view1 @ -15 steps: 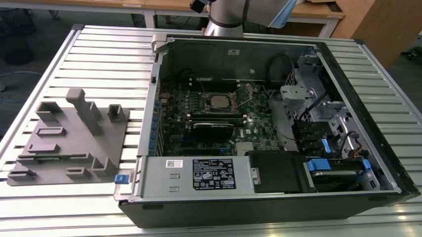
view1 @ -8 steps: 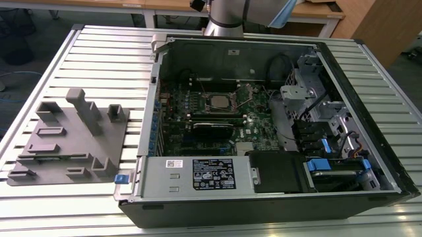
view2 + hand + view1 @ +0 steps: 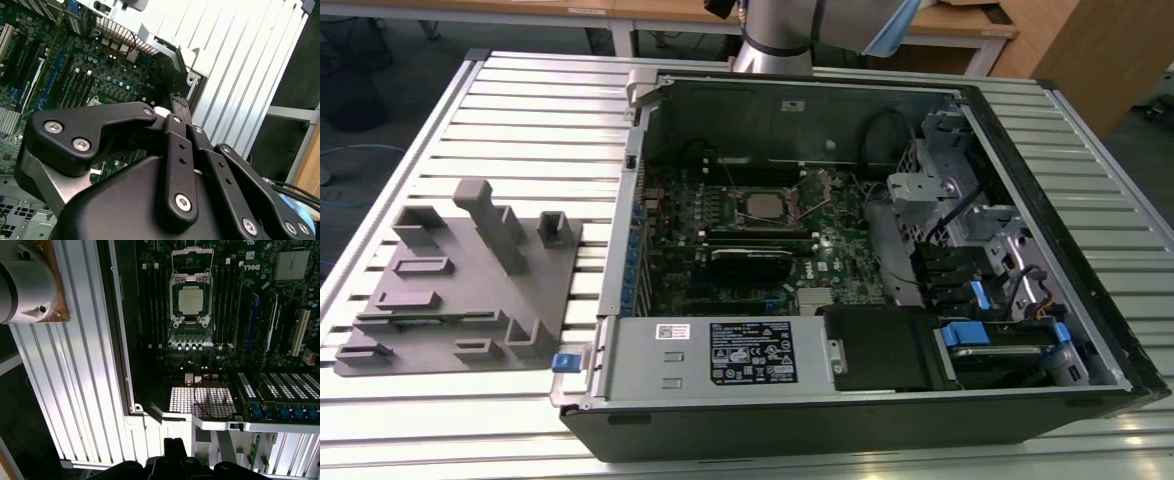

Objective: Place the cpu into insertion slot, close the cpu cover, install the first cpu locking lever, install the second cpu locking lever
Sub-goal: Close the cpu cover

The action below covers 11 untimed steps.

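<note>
Cpu (image 3: 190,301): lay flat in the slot (image 3: 173,302), silver top up, apparently square to the rim. Sat near the middle of the board in the exterior view, inside the open case (image 3: 787,425) on the worktop (image 3: 520,110). Cover (image 3: 193,249) stood hinged up at the slot's far side, not yet down. End effector (image 3: 174,442) hung near the case's edge, well apart from the slot, pressed together on nothing. Judged the step in hand as closing the cover. Called for a slow push on the frame's raised bar, following the hinge's swing, never down onto the chip. Needed the closed tips kept clear of the memory slots (image 3: 155,300) alongside.
</note>
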Each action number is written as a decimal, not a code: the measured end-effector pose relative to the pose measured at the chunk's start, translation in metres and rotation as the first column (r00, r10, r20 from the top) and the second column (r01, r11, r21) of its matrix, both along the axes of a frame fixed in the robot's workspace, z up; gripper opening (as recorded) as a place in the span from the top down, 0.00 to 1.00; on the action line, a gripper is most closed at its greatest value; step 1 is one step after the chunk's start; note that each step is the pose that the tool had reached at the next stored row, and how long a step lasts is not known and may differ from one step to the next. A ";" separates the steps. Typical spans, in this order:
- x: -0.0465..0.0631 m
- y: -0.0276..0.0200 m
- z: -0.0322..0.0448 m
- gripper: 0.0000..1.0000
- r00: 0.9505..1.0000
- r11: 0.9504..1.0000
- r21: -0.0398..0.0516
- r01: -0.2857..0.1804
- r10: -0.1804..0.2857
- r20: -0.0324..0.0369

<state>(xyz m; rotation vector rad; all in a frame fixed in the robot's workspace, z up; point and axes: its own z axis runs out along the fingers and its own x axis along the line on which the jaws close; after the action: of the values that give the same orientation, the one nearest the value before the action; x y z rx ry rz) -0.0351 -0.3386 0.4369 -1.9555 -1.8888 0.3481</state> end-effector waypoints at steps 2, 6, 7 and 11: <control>0.000 0.0000 0.0008 0.89 1.000 1.000 0.000 0.000 0.000 0.000; 0.000 0.0000 0.0024 0.89 1.000 1.000 0.000 0.000 0.000 0.000; 0.000 0.0000 0.0028 0.89 1.000 1.000 0.000 0.000 0.000 0.000; 0.000 0.0000 0.0043 0.89 1.000 1.000 0.000 0.000 0.000 0.000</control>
<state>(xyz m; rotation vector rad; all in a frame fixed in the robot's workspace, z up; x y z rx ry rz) -0.0351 -0.3386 0.4412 -1.9554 -1.8888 0.3481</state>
